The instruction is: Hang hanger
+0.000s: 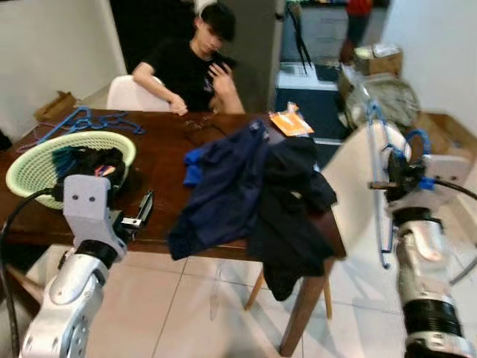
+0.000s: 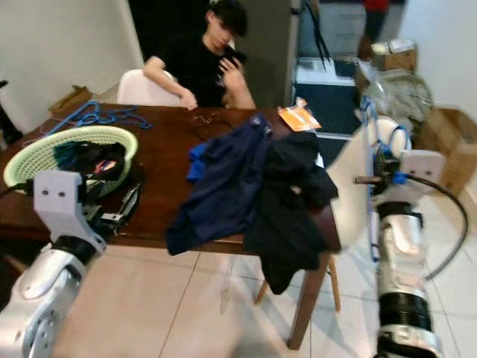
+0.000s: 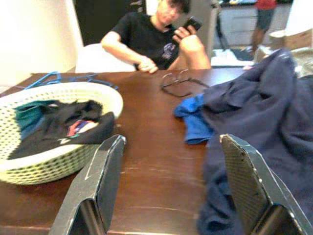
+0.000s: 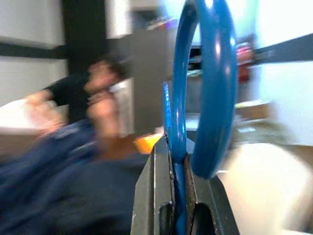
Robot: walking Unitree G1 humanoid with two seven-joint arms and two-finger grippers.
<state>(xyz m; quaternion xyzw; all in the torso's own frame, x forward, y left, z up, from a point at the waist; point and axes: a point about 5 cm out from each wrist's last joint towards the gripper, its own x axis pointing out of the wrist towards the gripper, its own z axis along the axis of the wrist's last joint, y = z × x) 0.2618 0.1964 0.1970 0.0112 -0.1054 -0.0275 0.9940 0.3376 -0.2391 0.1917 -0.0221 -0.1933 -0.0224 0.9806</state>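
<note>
My right gripper (image 1: 399, 168) is shut on a blue plastic hanger (image 1: 380, 186), held upright to the right of the table beside a white chair. In the right wrist view the hanger's hook (image 4: 205, 88) rises from between the closed fingers (image 4: 156, 196). My left gripper (image 3: 171, 191) is open over the brown table's near left edge, its fingers (image 3: 98, 181) pointing across the table toward the clothes. A dark blue garment (image 1: 223, 186) and a black garment (image 1: 291, 209) lie heaped on the table, hanging over its front edge. More blue hangers (image 1: 82, 119) lie at the far left of the table.
A green mesh basket (image 1: 45, 164) with dark clothes sits on the table's left. A person (image 1: 194, 67) sits at the far side holding a phone. An orange packet (image 1: 291, 123) and spectacles (image 3: 178, 83) lie on the table. The white chair (image 1: 358, 171) stands right of the table, boxes beyond.
</note>
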